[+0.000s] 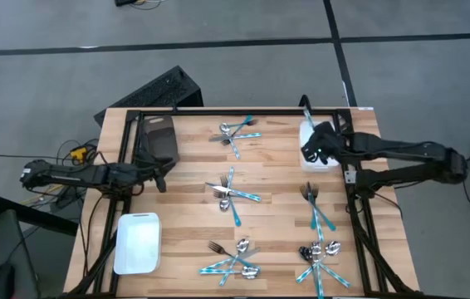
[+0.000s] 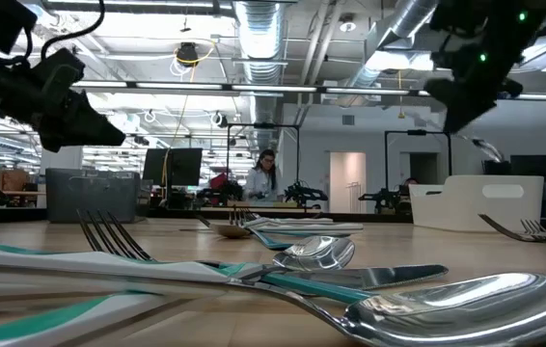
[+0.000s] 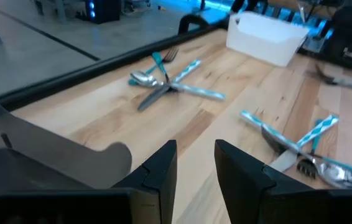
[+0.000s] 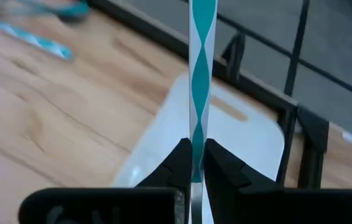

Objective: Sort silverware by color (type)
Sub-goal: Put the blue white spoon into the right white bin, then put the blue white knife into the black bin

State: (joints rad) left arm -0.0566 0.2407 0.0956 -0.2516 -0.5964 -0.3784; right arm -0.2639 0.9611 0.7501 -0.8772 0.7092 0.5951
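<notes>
Teal-handled utensil [image 4: 201, 74] pinched in right claw [image 4: 198, 163] above white bin [image 4: 238, 140].

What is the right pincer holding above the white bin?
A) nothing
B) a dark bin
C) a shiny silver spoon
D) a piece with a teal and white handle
D: the right pincer grips a teal-handled piece upright over the white bin.

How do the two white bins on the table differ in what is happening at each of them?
The white bin near the right arm has the right hand above it, gripping a teal-striped utensil upright. The white bin near the left arm has no hand over it; the left hand hovers elsewhere, holding nothing. Both bins are white and rectangular.
</notes>
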